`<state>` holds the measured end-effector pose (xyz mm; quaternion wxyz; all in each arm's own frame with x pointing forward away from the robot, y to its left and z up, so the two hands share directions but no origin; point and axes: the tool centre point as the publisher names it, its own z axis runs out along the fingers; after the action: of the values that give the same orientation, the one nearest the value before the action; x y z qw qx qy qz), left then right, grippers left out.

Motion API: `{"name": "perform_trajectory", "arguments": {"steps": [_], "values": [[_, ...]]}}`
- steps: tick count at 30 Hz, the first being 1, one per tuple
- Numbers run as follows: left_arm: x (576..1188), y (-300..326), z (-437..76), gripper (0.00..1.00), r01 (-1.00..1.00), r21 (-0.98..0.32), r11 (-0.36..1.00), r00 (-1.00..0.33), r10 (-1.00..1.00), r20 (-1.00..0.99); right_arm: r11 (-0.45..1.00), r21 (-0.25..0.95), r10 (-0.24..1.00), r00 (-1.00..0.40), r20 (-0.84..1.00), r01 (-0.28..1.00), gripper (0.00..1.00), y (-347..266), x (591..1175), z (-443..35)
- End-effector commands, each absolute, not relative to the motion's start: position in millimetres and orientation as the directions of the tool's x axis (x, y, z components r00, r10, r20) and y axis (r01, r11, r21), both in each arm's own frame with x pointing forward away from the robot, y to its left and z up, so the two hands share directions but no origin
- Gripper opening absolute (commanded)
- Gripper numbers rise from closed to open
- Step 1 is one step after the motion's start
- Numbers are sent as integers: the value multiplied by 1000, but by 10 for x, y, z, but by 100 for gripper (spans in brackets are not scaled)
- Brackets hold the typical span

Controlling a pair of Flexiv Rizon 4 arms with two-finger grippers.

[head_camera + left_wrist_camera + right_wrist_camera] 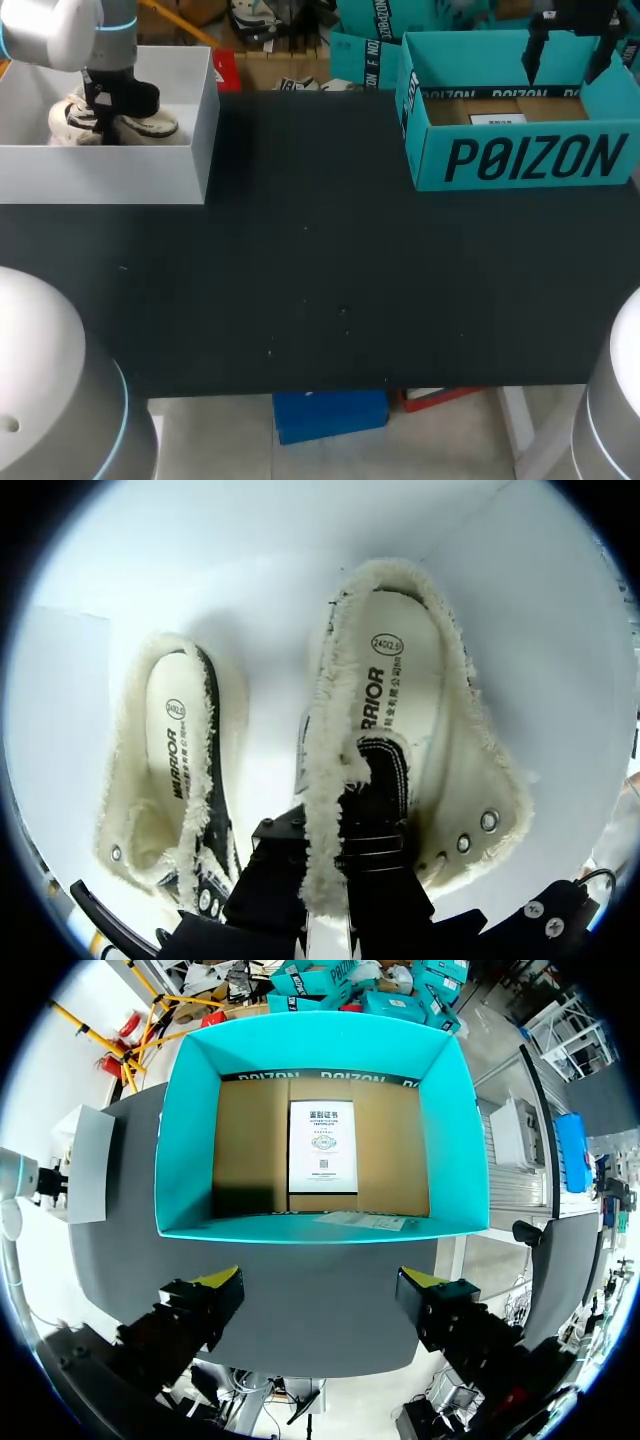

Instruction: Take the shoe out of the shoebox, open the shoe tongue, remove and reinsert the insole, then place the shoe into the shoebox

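Gripping the fleecy side wall of a cream fleece-lined high-top shoe (400, 710) between its two fingers, the left gripper (325, 880) sat low inside the white rectangular box (100, 175), a matching second shoe (165, 770) just beside it, while the right gripper (322, 1285) hung spread wide above the teal cardboard shoebox (190, 1140).

Bold black lettering across the front wall of the teal shoebox (430, 150), white printed label (322, 1147) on its cardboard floor, black wordmark and oval size stamp on one insole (392, 680), likewise on the other insole (178, 755).
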<state>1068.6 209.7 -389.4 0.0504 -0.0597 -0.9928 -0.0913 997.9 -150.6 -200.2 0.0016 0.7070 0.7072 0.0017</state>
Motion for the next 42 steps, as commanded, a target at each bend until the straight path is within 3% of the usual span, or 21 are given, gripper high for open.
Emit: {"name": "perform_trajectory", "arguments": {"steps": [1,17,27,42], "values": [[10620,2038,-3658,0,145,183,972,-985,125,116,0,3,1000,0,0,1000,100,-1503,9985,-2001],[10728,1951,-2853,0,209,228,951,-974,180,141,0,3,1000,0,0,1000,100,-1503,9985,-2001],[10728,1973,-2308,0,129,231,965,-975,80,208,0,3,1000,0,0,1000,100,-1503,9985,-2001],[10480,2002,-1886,0,53,217,975,-961,-9,277,0,3,1000,0,0,1000,100,-1503,9985,-2001]]}}
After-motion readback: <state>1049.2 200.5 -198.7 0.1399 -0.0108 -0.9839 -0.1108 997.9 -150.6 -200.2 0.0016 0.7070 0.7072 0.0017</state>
